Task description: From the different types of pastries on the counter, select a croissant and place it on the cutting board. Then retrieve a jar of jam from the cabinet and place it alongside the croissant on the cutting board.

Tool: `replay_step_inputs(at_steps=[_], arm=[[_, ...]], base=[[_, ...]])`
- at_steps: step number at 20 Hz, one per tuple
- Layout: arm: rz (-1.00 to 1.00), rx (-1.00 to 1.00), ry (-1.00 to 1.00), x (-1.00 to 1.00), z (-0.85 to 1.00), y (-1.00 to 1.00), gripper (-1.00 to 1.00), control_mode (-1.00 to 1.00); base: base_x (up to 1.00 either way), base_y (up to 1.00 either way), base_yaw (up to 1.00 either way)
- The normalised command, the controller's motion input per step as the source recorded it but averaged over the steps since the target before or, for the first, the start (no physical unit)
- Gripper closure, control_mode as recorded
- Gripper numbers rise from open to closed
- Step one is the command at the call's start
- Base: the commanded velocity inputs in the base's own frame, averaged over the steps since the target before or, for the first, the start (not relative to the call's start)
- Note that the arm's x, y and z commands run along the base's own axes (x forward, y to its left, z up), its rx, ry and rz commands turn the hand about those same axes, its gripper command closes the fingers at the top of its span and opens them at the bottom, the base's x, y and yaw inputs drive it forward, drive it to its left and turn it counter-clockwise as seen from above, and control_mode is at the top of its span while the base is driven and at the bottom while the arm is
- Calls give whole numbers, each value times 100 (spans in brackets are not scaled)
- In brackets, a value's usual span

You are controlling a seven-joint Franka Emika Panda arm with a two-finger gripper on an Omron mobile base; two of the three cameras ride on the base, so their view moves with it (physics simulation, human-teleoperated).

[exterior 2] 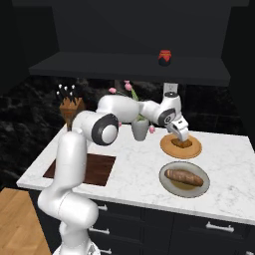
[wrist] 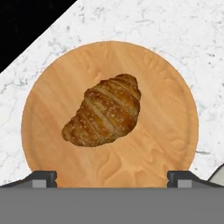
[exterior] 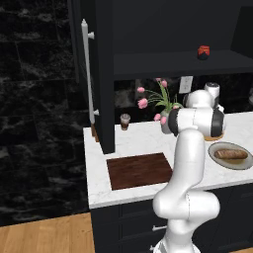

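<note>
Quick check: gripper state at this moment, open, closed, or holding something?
Gripper: open and empty, fingertips spread wide above the croissant on the round wooden plate.

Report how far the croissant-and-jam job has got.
Done: nothing placed; the cutting board is bare. In hand: the end effector, fingers spread wide, hangs over the croissant, which lies on its round wooden plate, not gripped. Left: grasp it, move it to the board, then fetch the jar of jam from the cabinet shelf.
</note>
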Motion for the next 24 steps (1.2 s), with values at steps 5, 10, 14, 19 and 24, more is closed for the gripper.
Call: replay_step_inputs(at_steps=[5, 10, 14, 19, 24], arm=[[0, 6, 8, 9, 22, -31, -100, -100], [0, 2, 2, 14, 8, -25, -100, -100], [0, 0, -1, 23, -8, 0, -100, -100], [0, 0, 0, 11, -5, 0, -100, -100], [-4, 0, 0, 13, -21, 0, -100, -100]], base=[[0, 0, 0], [0, 0, 0], [0, 0, 0], [0, 0, 0], [0, 0, 0]])
